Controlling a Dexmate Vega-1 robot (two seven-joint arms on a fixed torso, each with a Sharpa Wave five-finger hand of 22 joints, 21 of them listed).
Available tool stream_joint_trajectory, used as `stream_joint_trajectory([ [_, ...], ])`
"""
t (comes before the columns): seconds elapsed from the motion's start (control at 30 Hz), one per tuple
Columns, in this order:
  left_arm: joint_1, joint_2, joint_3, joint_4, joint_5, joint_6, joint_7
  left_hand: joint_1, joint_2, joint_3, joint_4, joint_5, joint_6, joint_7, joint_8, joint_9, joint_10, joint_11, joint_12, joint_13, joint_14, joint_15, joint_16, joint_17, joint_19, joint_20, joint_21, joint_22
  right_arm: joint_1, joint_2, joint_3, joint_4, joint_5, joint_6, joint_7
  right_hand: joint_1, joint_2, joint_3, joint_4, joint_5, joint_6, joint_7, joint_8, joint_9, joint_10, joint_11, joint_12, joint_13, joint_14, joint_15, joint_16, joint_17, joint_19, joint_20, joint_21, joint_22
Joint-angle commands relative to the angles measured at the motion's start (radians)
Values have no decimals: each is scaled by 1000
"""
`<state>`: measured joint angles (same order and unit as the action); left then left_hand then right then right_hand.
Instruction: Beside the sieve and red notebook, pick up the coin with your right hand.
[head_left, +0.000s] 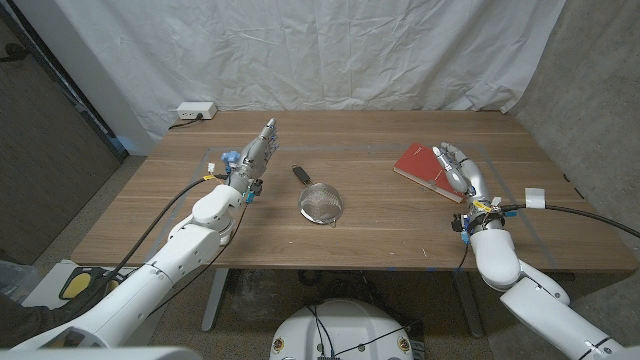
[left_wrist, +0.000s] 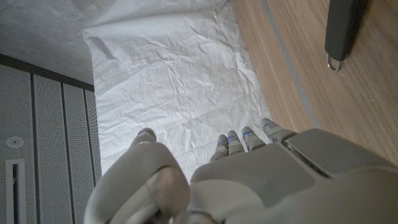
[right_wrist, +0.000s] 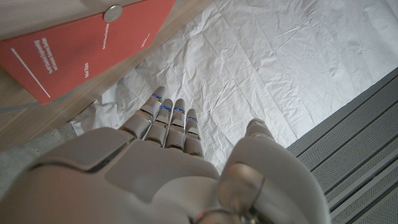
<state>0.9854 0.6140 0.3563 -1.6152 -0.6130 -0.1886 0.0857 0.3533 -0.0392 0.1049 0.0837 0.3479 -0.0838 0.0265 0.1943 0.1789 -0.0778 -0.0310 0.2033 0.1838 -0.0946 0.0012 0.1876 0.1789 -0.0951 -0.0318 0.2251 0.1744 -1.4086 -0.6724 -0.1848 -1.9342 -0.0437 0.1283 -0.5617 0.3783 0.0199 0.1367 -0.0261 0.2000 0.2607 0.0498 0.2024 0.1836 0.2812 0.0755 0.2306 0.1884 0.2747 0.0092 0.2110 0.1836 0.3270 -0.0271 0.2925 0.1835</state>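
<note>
The red notebook (head_left: 418, 164) lies on the right part of the wooden table (head_left: 380, 225). In the right wrist view a small silver coin (right_wrist: 113, 12) sits on the red notebook (right_wrist: 74, 43) near its edge. The metal sieve (head_left: 321, 204) is at the table's middle, its dark handle (head_left: 300, 175) pointing away; the handle's end (left_wrist: 341, 28) also appears in the left wrist view. My right hand (head_left: 461, 170) stands at the notebook's right edge, fingers partly curled and close together, holding nothing. My left hand (head_left: 256, 153) is left of the sieve, fingers extended, empty.
A white power strip (head_left: 194, 110) lies at the table's far left corner. A white curtain (head_left: 330, 50) hangs behind the table. Blue tape marks (head_left: 213, 166) sit near my left hand. Bare wood lies between sieve and notebook.
</note>
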Motion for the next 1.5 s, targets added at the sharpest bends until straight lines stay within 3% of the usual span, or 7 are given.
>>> stream_joint_trajectory([
  [0.03,-8,-5,3,9,3,-9,-9,7,6,-3,3,6,1,-3,4,6,-1,-5,0,3,-1,-7,0,4,-4,-45,-3,5,-20,-9,0,-45,-98,-88,-51,19,2,3,-13,-3,0,-8,-1,6,-18,-4,-9,2,36,1,10,3,38,4,12,5],
  [0.3,-19,-18,6,40,-4,-25,-27,8,7,-4,3,5,2,-2,4,6,-2,-5,0,3,-3,-8,-1,4,-4,-42,-5,5,-21,-11,-6,-72,-131,-136,-61,43,6,11,-31,-4,4,-27,-2,7,-5,-14,-6,1,54,13,2,1,101,49,26,4],
  [0.4,-19,-21,6,48,-6,-28,-29,8,7,-4,3,5,2,-2,4,6,-2,-4,-1,3,-4,-7,-1,4,-3,-42,-5,5,-19,-12,-9,-77,-137,-146,-62,54,13,16,-37,-5,9,-44,-1,7,-3,-18,-6,1,36,13,-9,1,94,70,19,4],
  [0.7,-19,-21,0,57,-7,-43,-33,8,8,-6,3,5,2,-4,4,6,-1,-8,0,3,-5,-7,-1,4,-5,-40,-7,5,-16,-15,-26,-96,-182,-189,-80,68,19,23,-45,-7,31,-53,6,8,12,-23,-2,1,36,11,-13,0,90,73,12,3],
  [0.87,-22,-27,1,70,-13,-52,-43,9,8,-7,3,5,2,-4,4,6,-2,-6,-1,3,-5,-7,-1,4,-5,-39,-8,5,-10,-9,-51,-106,-245,-236,-117,140,26,49,-90,-6,67,-76,15,10,40,-36,6,2,53,2,-14,-3,98,71,3,2],
  [1.0,-23,-28,1,76,-13,-56,-47,9,9,-8,3,5,3,-4,4,6,-2,-5,-1,3,-5,-6,-1,4,-6,-38,-9,5,-5,-1,-72,-118,-283,-285,-135,166,22,55,-106,-5,83,-88,19,10,47,-39,7,2,58,1,-15,-4,102,68,0,2],
  [1.5,-25,-29,-6,95,-26,-68,-62,10,11,-12,3,4,4,4,4,7,0,8,-1,3,-3,1,0,4,-6,-37,-12,6,32,31,-147,-94,-377,-358,-216,225,-2,64,-136,5,143,-101,35,13,66,-50,10,1,48,-2,-23,-5,91,64,-18,2],
])
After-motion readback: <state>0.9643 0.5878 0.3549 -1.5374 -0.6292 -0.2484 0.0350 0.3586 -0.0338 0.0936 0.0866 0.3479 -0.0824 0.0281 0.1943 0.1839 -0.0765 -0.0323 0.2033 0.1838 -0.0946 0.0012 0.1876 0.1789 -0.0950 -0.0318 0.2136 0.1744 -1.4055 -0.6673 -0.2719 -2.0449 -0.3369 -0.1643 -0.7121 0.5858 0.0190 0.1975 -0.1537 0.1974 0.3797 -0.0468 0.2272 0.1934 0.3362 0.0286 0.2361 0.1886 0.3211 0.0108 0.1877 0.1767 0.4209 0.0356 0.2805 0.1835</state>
